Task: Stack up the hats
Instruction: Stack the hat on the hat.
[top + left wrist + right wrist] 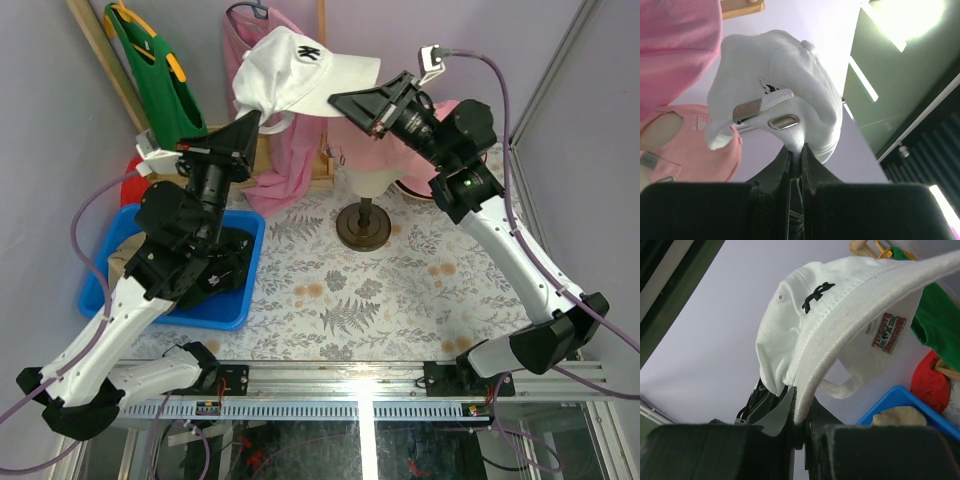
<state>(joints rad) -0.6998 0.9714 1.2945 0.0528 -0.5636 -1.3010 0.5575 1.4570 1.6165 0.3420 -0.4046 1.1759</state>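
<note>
White cap (300,70) with dark lettering on its front is hanging high above the desk (350,300), stretched between your two arms. Your left gripper (258,122) is pinching the rear edge of the crown, just below the strap and its metal buckle, with the jaws pressed together on the fabric. Your right gripper (340,100) is clamping the edge of the brim, its jaws closed tight on it. The cap is riding tilted, with the brim pointing toward your right arm. It is hovering above and a little to the left of the mannequin head (372,182), which is wearing a pink hat (360,152). From these views you cannot tell whether the two hats are touching. A blue bin (225,310) is sitting on the desk under your left arm, with a tan piece of fabric (895,416) lying in it. Behind the cap, a pink shirt (285,160) and a green garment (155,80) are hanging on the rack.
</note>
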